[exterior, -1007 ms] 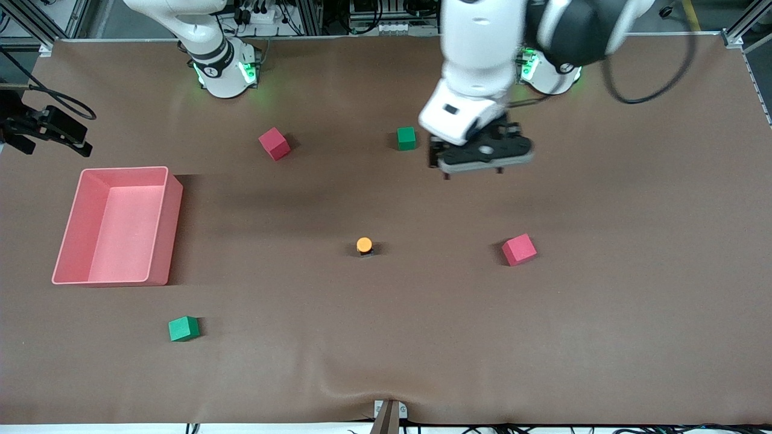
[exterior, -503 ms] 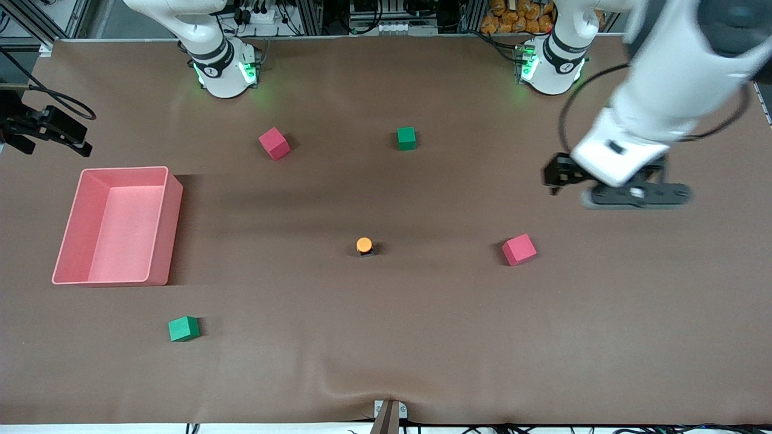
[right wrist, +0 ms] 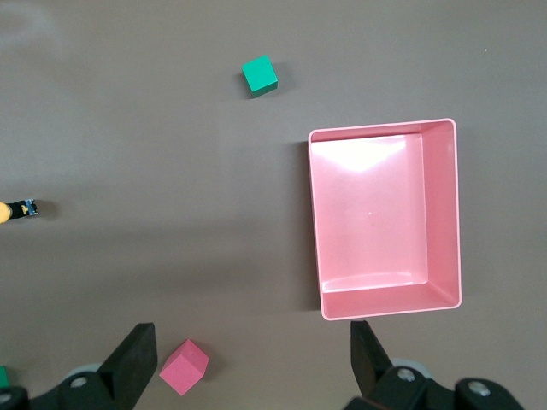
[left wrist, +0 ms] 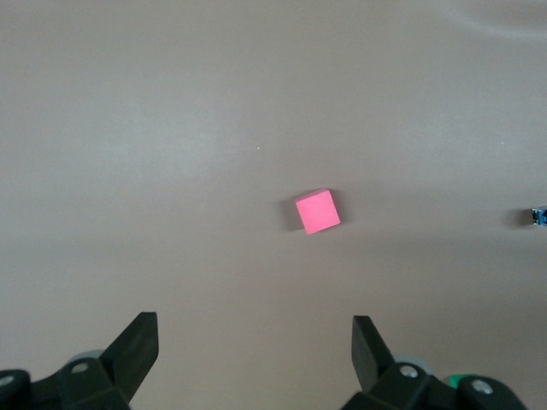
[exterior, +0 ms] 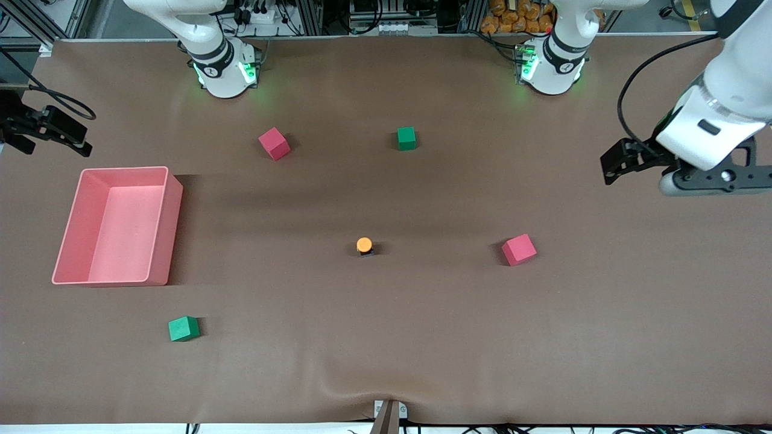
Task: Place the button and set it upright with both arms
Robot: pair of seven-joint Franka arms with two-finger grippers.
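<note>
Brown table (exterior: 603, 337), wide and mostly bare. Pink bin (exterior: 163, 229) at the right arm's end, nothing in it. Left arm (exterior: 718, 114) up over the table edge at its own end, well apart from everything. Left gripper (left wrist: 255, 346) spread wide, holding nothing, over bare table near a red cube (left wrist: 317, 211). Right gripper (right wrist: 248, 354) at the left edge of the front view, likewise wide and holding nothing, high over the bin end; that arm waiting. Second red cube (exterior: 274, 143) and a green cube (exterior: 406, 138) near the bases, another green cube (exterior: 183, 328) close to the front camera. Smallest: button (exterior: 364, 245) mid-table, standing orange cap up, by the look of it, touching nothing.

Judging from this, placing and uprighting done, or very nearly. Best course for what remains: keep both grippers high and well clear of the button, leave the cubes untouched, park away from mid-table with nothing swept low.
</note>
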